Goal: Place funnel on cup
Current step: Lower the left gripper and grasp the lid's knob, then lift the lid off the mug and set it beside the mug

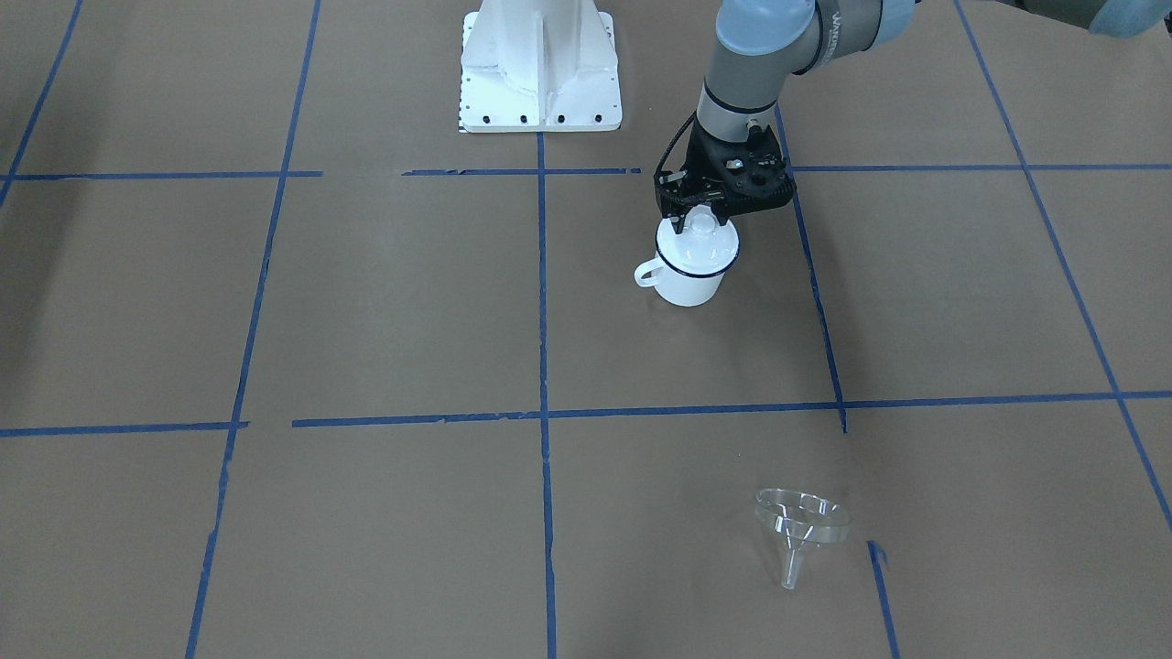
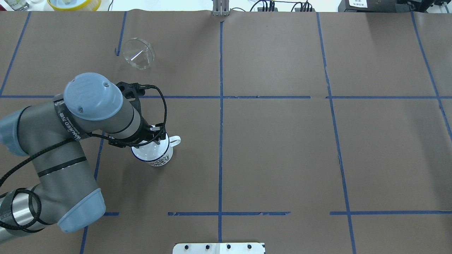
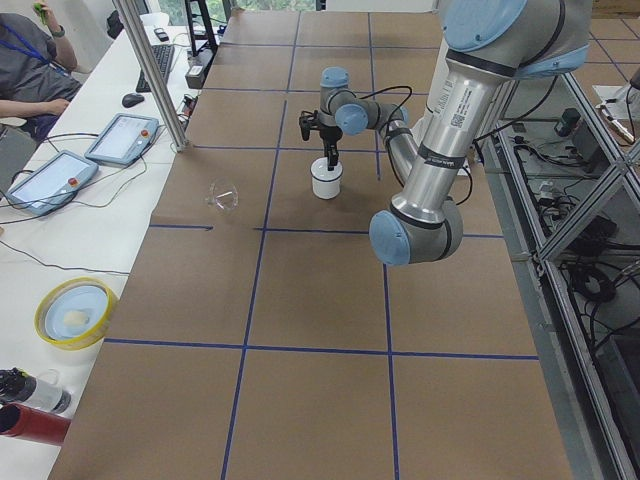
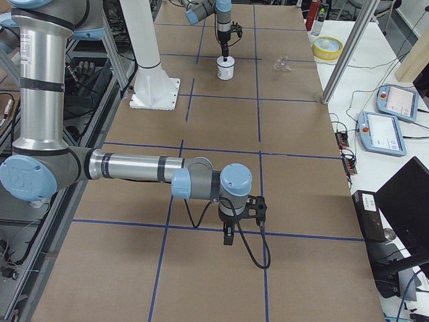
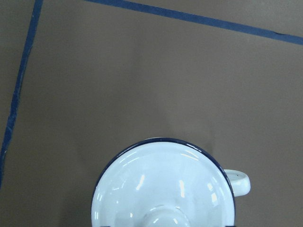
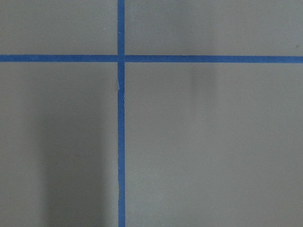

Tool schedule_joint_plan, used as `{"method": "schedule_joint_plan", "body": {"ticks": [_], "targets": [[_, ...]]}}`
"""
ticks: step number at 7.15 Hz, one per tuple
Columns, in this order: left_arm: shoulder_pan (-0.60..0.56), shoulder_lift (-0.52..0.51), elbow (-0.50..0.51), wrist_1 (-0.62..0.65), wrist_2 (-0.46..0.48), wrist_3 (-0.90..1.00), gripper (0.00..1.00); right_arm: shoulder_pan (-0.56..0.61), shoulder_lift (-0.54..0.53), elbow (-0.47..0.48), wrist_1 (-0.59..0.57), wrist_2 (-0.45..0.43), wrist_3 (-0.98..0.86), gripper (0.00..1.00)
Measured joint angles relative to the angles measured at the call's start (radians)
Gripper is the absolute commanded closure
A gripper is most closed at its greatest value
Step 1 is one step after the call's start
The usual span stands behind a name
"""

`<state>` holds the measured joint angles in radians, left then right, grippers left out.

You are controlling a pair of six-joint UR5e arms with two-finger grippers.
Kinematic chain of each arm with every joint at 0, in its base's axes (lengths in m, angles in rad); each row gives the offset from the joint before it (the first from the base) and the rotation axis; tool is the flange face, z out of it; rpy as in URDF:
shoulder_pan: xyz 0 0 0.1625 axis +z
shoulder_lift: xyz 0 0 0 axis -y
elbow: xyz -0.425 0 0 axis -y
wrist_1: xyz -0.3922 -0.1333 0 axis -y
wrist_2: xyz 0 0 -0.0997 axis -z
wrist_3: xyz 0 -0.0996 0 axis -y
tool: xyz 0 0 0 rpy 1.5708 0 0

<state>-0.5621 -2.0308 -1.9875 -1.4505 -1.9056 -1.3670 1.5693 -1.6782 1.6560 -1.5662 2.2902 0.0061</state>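
The cup (image 1: 689, 286) is a white mug with a dark blue rim, its handle toward the table's middle. A round white knobbed lid (image 1: 705, 245) sits on it and fills the lower left wrist view (image 5: 161, 184). My left gripper (image 1: 700, 222) is right over the cup, its fingers closing around the lid's knob. The clear funnel (image 1: 801, 523) lies on its side on the far part of the table (image 2: 138, 53), well away from the cup. My right gripper (image 4: 228, 238) hangs low over bare table far from both; I cannot tell whether it is open or shut.
The robot's white base (image 1: 540, 73) stands behind the cup. A yellow bowl (image 3: 75, 312), tablets (image 3: 120, 138) and bottles (image 3: 30, 415) sit on the operators' bench past the far edge. Blue tape lines (image 1: 542, 302) grid the brown table.
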Motion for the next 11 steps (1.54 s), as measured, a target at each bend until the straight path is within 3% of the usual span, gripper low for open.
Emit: {"method": "schedule_joint_plan", "body": {"ticks": [2, 4, 7, 10, 11], "targets": [[-0.001, 0.001, -0.035, 0.036, 0.001, 0.000, 0.84, 0.000, 0.000, 0.001, 0.000, 0.000, 0.000, 0.00], [-0.005, 0.001, -0.065, 0.076, 0.003, 0.002, 0.91, 0.000, 0.000, 0.001, 0.000, 0.000, 0.000, 0.00], [-0.015, 0.025, -0.125, 0.083, 0.003, 0.014, 0.91, 0.000, 0.000, 0.000, 0.000, 0.000, 0.000, 0.00], [-0.016, 0.263, -0.354, 0.049, 0.004, 0.069, 0.91, 0.000, 0.000, -0.001, 0.000, 0.000, 0.000, 0.00], [-0.009, 0.335, -0.369, -0.013, 0.005, 0.070, 0.91, 0.000, 0.000, -0.001, 0.000, 0.000, 0.000, 0.00]]}}
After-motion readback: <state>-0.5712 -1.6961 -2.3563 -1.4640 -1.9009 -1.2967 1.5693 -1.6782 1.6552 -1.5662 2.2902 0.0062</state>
